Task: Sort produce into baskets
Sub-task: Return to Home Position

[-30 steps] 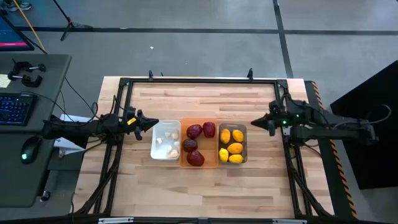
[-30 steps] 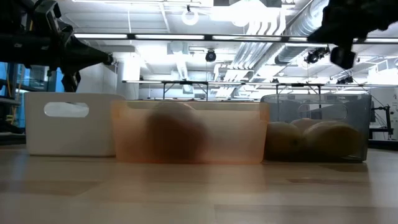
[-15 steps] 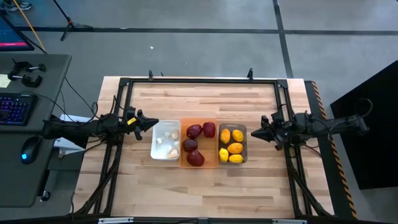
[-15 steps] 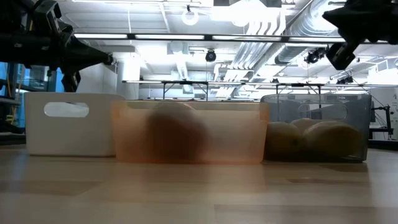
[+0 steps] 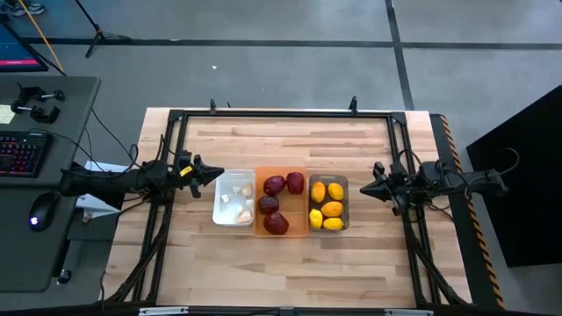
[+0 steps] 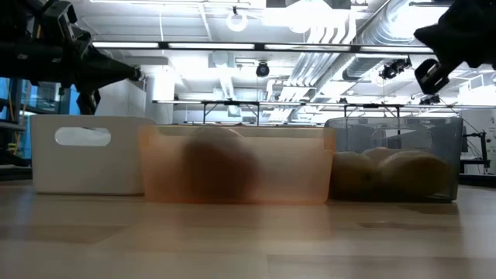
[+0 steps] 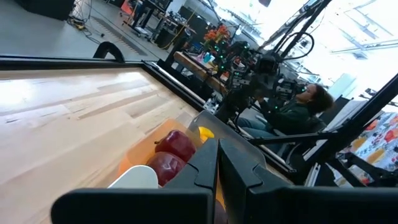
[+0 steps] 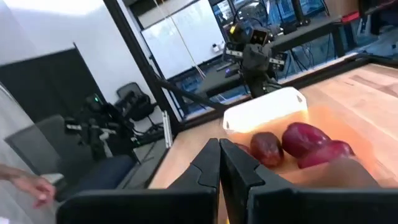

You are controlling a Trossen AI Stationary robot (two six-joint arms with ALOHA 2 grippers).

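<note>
High view is showing us all the produce lying in the three bins, which are sitting side by side, touching, in the middle of the worktop (image 5: pixel 263 140). The garlic (image 5: pixel 242 213) is lying in the white bin (image 5: pixel 216 206) on the left. The red fruits (image 5: pixel 277 223) are filling the orange bin (image 5: pixel 299 209) in the middle, and the lemons (image 5: pixel 332 209) are resting in the grey bin (image 5: pixel 346 202) on the right. We are finding no loose piece on the wood around them.

The left end effector (image 5: pixel 215 175) is hanging just beside the far left corner of the white bin, pointing inward. The right end effector (image 5: pixel 362 190) is hanging near the grey bin's right wall, apart from it and pointing back toward it. In each wrist view the two dark fingers are lying together with nothing between them (only a thin seam is showing), so we are reading both as closed and empty.

We are judging the sorting itself to be finished, and the step in hand to be the return to the rest pose. The next move, as we are reading it, is calling for no grasp at all. It is asking the left arm to stay where it is and the right arm to shift only slightly, with its tip passing clear of the bin rims so that no bin is nudged.
</note>
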